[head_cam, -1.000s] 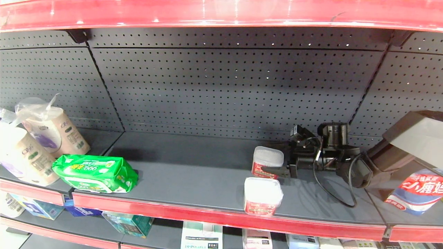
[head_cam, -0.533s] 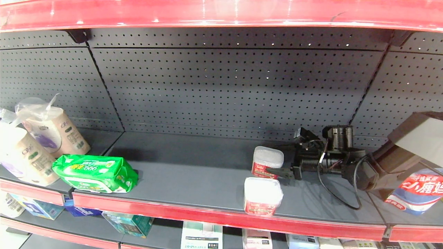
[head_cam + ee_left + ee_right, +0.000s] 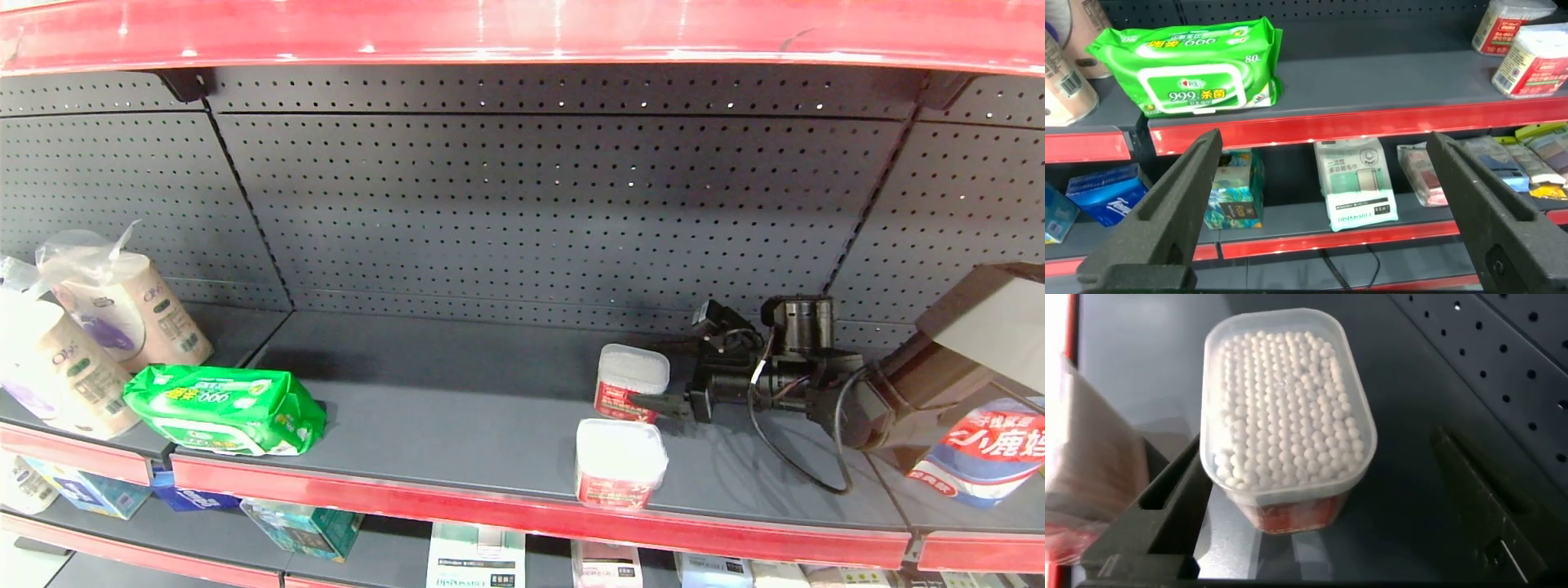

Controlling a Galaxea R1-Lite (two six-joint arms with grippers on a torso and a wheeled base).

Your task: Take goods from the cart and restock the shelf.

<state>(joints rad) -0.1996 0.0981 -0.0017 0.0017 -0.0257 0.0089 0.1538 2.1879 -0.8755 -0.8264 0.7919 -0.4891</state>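
Observation:
Two clear boxes of cotton swabs with red labels stand on the grey shelf (image 3: pixel 457 408). The rear swab box (image 3: pixel 629 379) sits near the middle right, and the front swab box (image 3: pixel 618 462) is by the red shelf edge. My right gripper (image 3: pixel 657 392) is open just to the right of the rear box, low over the shelf. In the right wrist view that rear box (image 3: pixel 1286 416) stands upright between the spread fingers (image 3: pixel 1490 510), untouched, with the front box (image 3: pixel 1078 465) at the side. My left gripper (image 3: pixel 1324 143) hangs open in front of the lower shelves, holding nothing.
A green wet-wipe pack (image 3: pixel 224 408) lies at the shelf's left, with wrapped tissue rolls (image 3: pixel 122 310) beyond it. A blue and red pack (image 3: pixel 980 457) stands at the far right. The pegboard back wall (image 3: pixel 531 204) is close behind. The lower shelves hold several boxed goods (image 3: pixel 1360 184).
My right arm has drawn back a little to the right, away from the rear swab box, which stays in place on the shelf.

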